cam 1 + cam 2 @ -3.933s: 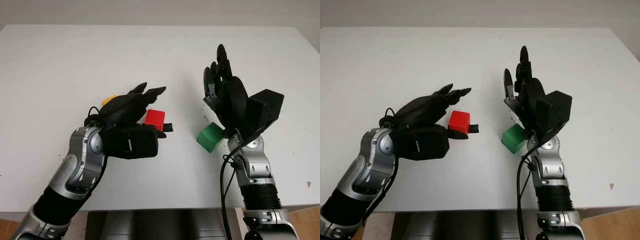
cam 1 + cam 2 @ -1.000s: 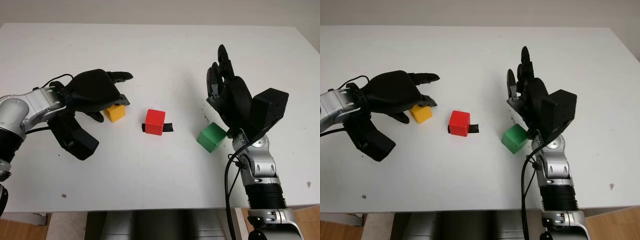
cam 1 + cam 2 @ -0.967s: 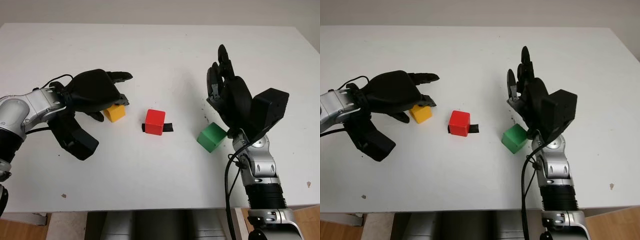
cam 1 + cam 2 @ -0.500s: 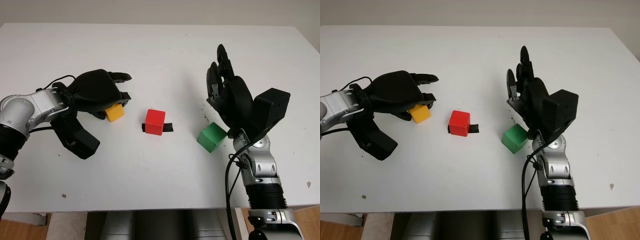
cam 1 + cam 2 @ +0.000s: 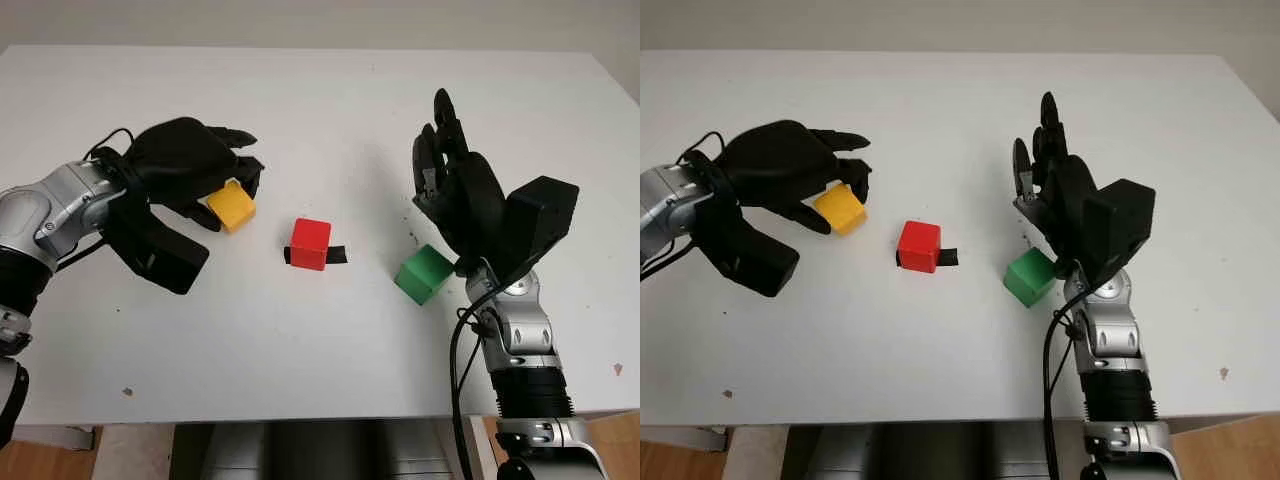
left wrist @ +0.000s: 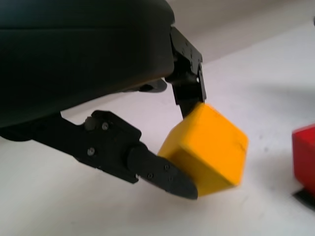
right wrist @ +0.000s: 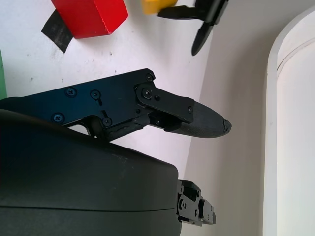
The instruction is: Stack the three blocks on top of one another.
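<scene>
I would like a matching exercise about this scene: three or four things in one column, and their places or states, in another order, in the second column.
Things:
1. yellow block
2. red block
3. green block
4. right hand

Places or states:
A. open, raised above the table
B. on a strip of black tape
C. gripped by the left hand
D. on the table beside the right arm

Pairs: 1-C, 2-B, 3-D, 4-A

White desk; grey wall behind far edge. Wooden floor past near right corner.
</scene>
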{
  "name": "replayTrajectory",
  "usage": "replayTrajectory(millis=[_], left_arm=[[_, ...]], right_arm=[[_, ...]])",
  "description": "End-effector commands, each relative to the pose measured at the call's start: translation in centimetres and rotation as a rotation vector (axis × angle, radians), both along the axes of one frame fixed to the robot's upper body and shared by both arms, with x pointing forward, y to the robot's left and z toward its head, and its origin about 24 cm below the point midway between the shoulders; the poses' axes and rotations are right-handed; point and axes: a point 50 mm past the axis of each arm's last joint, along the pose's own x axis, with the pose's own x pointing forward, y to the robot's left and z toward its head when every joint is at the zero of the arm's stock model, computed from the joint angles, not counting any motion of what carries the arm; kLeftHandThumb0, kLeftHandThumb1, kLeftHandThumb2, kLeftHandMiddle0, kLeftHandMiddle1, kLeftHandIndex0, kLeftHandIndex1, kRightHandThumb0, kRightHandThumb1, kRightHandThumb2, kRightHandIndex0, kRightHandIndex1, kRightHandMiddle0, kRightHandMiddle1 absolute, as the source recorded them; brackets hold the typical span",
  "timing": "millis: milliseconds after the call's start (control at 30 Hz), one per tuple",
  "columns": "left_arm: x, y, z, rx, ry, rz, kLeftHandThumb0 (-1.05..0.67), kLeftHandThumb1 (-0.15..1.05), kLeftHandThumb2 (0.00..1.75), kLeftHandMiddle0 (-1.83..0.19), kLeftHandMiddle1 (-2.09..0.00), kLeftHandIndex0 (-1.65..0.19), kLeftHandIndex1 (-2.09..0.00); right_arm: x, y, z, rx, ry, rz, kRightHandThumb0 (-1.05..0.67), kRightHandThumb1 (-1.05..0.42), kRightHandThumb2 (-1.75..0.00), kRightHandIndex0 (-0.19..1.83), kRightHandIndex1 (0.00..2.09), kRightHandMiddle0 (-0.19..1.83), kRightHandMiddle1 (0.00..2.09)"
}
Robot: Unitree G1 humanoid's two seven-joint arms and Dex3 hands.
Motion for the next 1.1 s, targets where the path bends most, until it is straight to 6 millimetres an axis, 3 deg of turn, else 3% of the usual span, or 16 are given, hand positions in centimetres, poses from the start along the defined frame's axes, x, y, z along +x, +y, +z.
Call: replayTrajectory(millis=[0,500,800,1067], left_arm=[[-0.1,0.4,0.4,-0.100,0.034,0.022,-0.39,1.02,0.06,-0.26,-0.04,-0.27,-1.49],[-0.3,1.5,0.5,-0.730,0.374,0.057,-0.47,1.02,0.05,-0.27,-0.06,-0.30,-1.57],[-1.2,0.1,-0.2,-0.951,0.501,-0.012,-0.47,1.01,0.05,-0.26,-0.05,-0.27,-1.66],[-1.6,-1.0,-0.9,-1.040,0.560,-0.020,-0.46,0.99,0.05,-0.25,-0.05,-0.36,-1.47]], right_arm=[[0.1,0.0,0.3,-0.003,-0.013,-0.005,-0.59,-1.05,-0.67,-0.19,0.00,-0.19,0.00],[0.1,0.1,0.4,-0.010,-0.001,-0.022,-0.58,-1.05,-0.66,-0.19,0.00,-0.19,0.00],[0.0,0.0,0.3,-0.009,0.006,-0.029,-0.59,-1.05,-0.63,-0.19,0.00,-0.19,0.00],[0.0,0.0,0.3,-0.011,0.012,-0.028,-0.59,-1.05,-0.63,-0.19,0.00,-0.19,0.00]])
